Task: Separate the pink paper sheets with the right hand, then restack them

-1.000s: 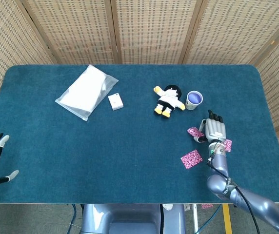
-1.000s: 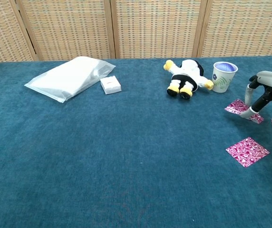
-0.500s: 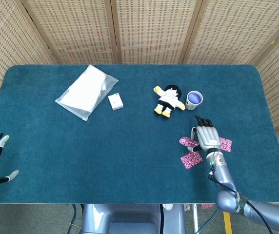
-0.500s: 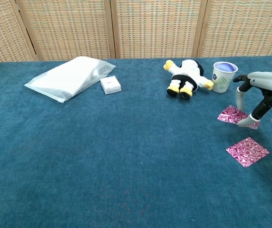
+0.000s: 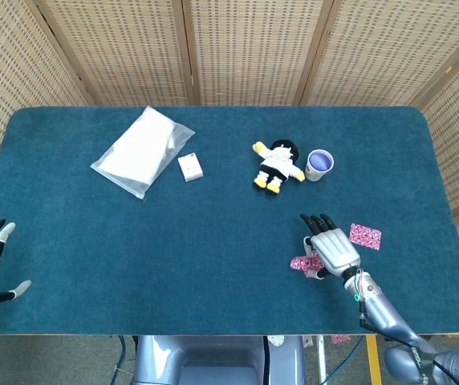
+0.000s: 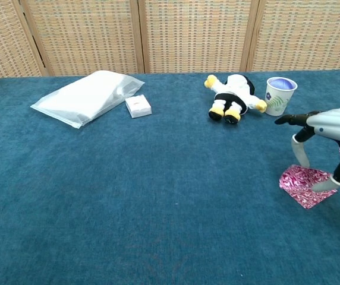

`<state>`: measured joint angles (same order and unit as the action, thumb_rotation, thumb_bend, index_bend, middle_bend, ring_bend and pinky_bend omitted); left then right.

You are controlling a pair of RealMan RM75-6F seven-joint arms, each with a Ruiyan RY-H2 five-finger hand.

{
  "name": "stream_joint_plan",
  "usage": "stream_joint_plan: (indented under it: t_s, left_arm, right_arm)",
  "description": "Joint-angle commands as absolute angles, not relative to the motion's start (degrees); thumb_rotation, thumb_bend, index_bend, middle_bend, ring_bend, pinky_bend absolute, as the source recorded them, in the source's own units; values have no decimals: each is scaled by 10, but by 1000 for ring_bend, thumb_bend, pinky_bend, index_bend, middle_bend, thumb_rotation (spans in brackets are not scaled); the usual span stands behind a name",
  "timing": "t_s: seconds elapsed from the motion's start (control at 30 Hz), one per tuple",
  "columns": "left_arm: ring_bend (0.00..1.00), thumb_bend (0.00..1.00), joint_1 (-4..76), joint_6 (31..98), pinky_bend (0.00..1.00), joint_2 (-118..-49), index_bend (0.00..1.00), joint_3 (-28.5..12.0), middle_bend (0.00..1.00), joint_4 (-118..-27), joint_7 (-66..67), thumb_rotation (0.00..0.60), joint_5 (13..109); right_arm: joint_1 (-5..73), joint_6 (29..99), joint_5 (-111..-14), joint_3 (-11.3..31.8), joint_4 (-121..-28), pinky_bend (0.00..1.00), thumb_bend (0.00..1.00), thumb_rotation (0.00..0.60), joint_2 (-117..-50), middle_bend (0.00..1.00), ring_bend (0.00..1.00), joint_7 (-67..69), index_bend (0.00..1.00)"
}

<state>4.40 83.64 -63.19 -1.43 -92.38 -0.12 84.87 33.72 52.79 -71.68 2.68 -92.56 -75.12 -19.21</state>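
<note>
The right hand (image 5: 328, 251) moved from beside the paper cup toward the near edge of the bench, dragging one pink sheet (image 6: 295, 175) with it under its fingertips. That sheet ended up lying over the near pink sheet (image 6: 312, 196), which had lain apart from it. The hand uncovered the far pink sheet (image 5: 365, 236), which then lay in full view beside it.

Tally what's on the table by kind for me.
Pink paper sheets: 3 — one lying alone, two overlapping under the right hand
Plastic bag: 1
Small white box: 1
Plush doll: 1
Paper cup: 1
Total: 7
</note>
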Motion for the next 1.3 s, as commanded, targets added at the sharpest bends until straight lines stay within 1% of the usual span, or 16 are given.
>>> stream_joint_plan:
  t_s: [0.03, 0.23, 0.47, 0.6, 0.73, 0.9, 1.03, 1.3]
  left_arm:
    - [0, 0, 44, 836, 0, -632, 0, -14, 0, -923, -2, 600, 849]
    - [0, 0, 44, 837, 0, -632, 0, -14, 0, -923, -1, 600, 849]
    - [0, 0, 44, 837, 0, -633, 0, -14, 0, -923, 1, 600, 849]
    - [0, 0, 44, 838, 0, -633, 0, -15, 0, -924, 2, 600, 849]
    - [0, 0, 44, 837, 0, -633, 0, -15, 0, -924, 1, 600, 848]
    - [0, 0, 44, 837, 0, -633, 0, -15, 0, -924, 1, 600, 848]
    - [0, 0, 44, 838, 0, -633, 0, -15, 0, -924, 0, 600, 849]
    - [0, 0, 44, 836, 0, -632, 0, -14, 0, -923, -3, 600, 849]
  right_arm:
    - [336, 522, -792, -7, -894, 0, 260, 600, -738, 0, 0, -148, 558]
    - [346, 534, -886, -31, -845, 0, 260, 600, -741, 0, 0, -94, 558]
    - [356, 559, -937, -35, -789, 0, 260, 600, -757, 0, 0, -77, 558]
    - [367, 548, -930, -24, -783, 0, 260, 600, -757, 0, 0, -83, 558]
    - [377, 531, -908, -8, -796, 0, 260, 600, -752, 0, 0, -97, 558]
    - [390, 510, -892, 2, -814, 0, 260, 600, -753, 0, 0, -135, 558]
    - [398, 493, -883, 3, -813, 0, 260, 600, -759, 0, 0, -164, 558]
    - [402, 482, -875, -1, -813, 0, 260, 600, -760, 0, 0, -192, 558]
